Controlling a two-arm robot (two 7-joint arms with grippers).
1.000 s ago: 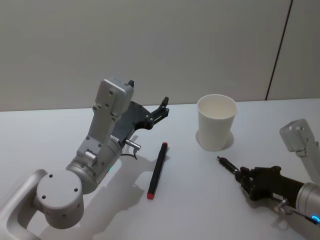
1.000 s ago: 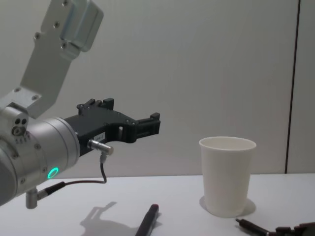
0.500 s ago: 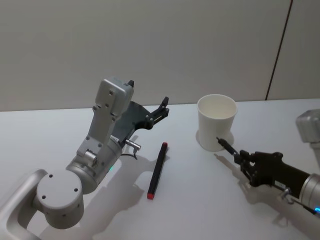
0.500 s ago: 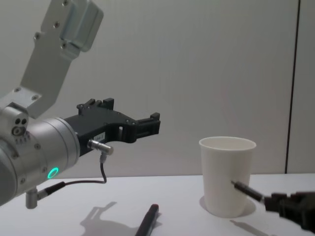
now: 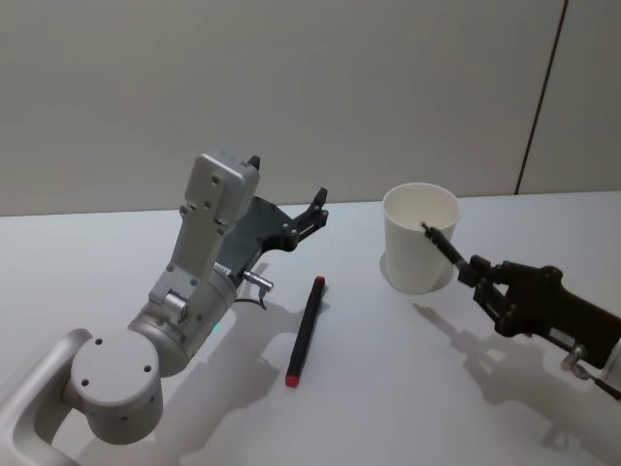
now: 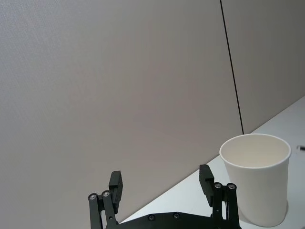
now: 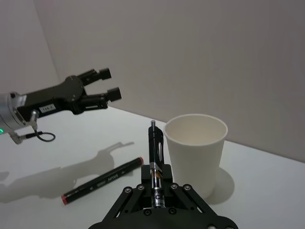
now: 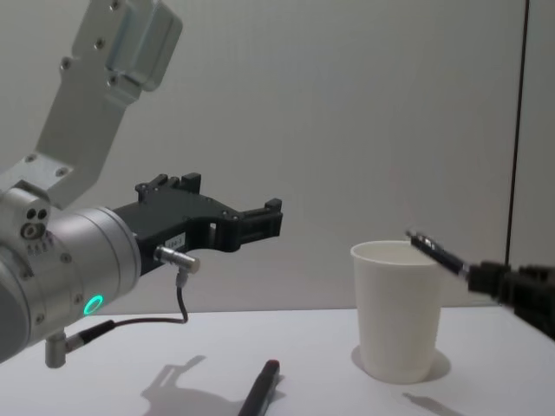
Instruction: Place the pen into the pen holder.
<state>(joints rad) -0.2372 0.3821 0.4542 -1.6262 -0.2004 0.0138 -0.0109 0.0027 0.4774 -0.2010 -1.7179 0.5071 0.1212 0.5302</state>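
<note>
Two writing items on record.

Item one: the pen (image 7: 156, 157), dark-barrelled, pinched low on its barrel between the closed fingers of the right gripper (image 7: 157, 190). It is held off the table (image 5: 388, 398) with its free end at the rim of the pen holder (image 5: 419, 243) — a white paper cup standing upright.

Item two: a black marker (image 5: 305, 330) with red ends, lying flat on the table between the arms, nothing touching it.

Left gripper (image 6: 161, 179): raised to the left of the cup, fingers spread wide, nothing between them.

Hazards, as judged: the pen is slanted, not upright. Pushed forward as it is, its end could catch the rim or the near wall and shove or tip the light cup. Let go too soon, it would fall outside.

View notes: the chest view sets the pen's end just above rim level, which the head view leaves unclear. The right wrist view gives the grip itself — fingers tight on the barrel, the cup just beyond.
</note>
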